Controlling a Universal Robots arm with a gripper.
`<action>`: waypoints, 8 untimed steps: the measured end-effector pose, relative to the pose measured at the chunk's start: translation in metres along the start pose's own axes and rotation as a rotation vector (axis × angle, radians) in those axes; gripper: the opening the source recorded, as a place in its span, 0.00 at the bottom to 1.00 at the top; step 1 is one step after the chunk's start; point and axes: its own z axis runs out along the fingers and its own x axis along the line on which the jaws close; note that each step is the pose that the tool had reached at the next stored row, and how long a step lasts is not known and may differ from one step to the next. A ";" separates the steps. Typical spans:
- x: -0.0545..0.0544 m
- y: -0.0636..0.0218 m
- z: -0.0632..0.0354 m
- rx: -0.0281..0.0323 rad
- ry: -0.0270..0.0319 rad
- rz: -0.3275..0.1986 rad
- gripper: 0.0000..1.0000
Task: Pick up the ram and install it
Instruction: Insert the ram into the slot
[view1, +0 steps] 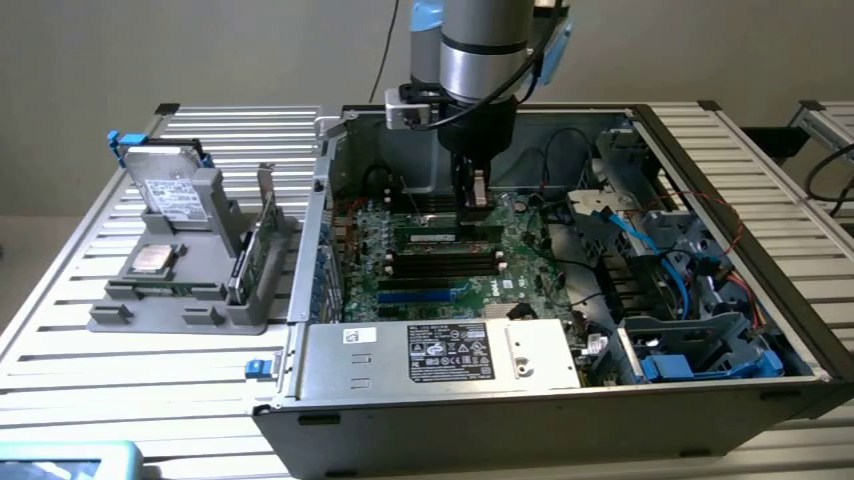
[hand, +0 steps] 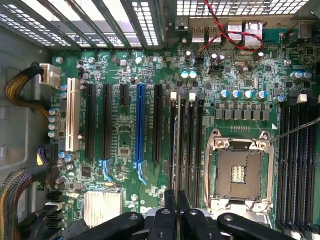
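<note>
While the one gripper (view1: 474, 222) (hand: 177, 202) clamps the single ram (hand: 178, 145) on edge between its two fingers (hand: 170, 207), it sits over four black slots (hand: 190, 145), far inside the case (view1: 534, 430).

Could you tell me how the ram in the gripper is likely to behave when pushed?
The ram, held edge-on in the shut gripper, looks very thin, so it is probably light and stiff along its length, but apt to tilt sideways. Its narrow edge sits over the black slots, so an off-line push could well damage it.
</note>
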 end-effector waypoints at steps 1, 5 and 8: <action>0.000 0.0000 0.0008 0.0002 0.0001 0.000 0.13; 0.000 0.0005 0.0054 0.0031 0.0001 0.000 0.13; -0.001 0.0007 0.0087 0.0035 0.0000 0.000 0.13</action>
